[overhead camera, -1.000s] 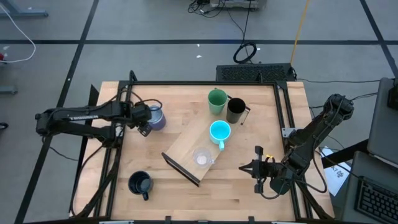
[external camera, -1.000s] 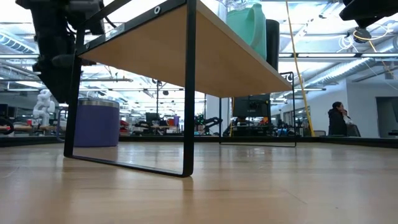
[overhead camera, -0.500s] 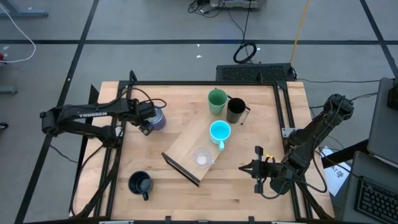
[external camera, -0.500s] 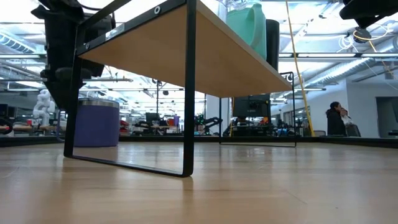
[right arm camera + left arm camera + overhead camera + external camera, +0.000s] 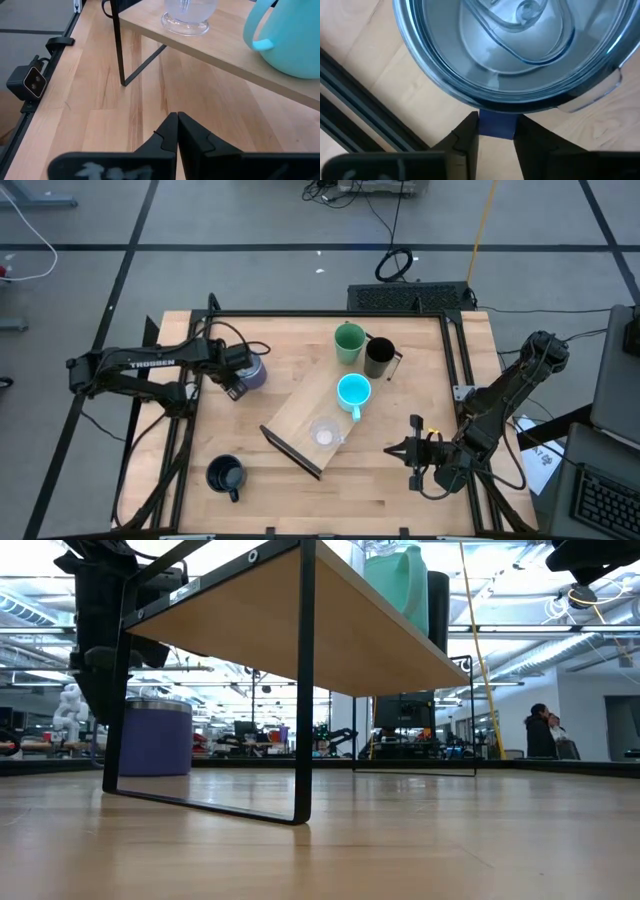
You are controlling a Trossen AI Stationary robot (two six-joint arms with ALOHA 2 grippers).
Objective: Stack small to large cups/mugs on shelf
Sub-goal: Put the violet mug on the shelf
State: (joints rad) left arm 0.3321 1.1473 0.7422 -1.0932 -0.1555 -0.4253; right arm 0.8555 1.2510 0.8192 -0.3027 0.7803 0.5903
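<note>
The purplish-grey shiny mug [image 5: 253,370] stands upright on the table's left part, and my left gripper [image 5: 236,375] is at its handle on the left side. The shelf [image 5: 300,420] stands slantwise mid-table on its black brackets, carrying the tiny clear cup [image 5: 324,434] and the cyan handled mug [image 5: 353,392]. The green cup [image 5: 349,343] and the tall black mug [image 5: 379,357] stand on the shelf too. The squat black handled mug [image 5: 226,475] sits near the front left. My right gripper [image 5: 392,450] waits shut at the right. My left gripper pinches the mug's handle [image 5: 496,125] between its two fingers [image 5: 468,136]. It comes from the table's left, slanting down, and looks onto the mug's clear lid. The mug [image 5: 155,737] stands upright with its base on the table.
Black frame rails [image 5: 455,350] run along the table's edges. Bare wood lies in front of the shelf and at the near right [image 5: 370,490]. A person [image 5: 545,730] stands far off in the room behind.
My left gripper has gone down a little, to the purplish-grey mug's handle. The mug has stayed where it was.
</note>
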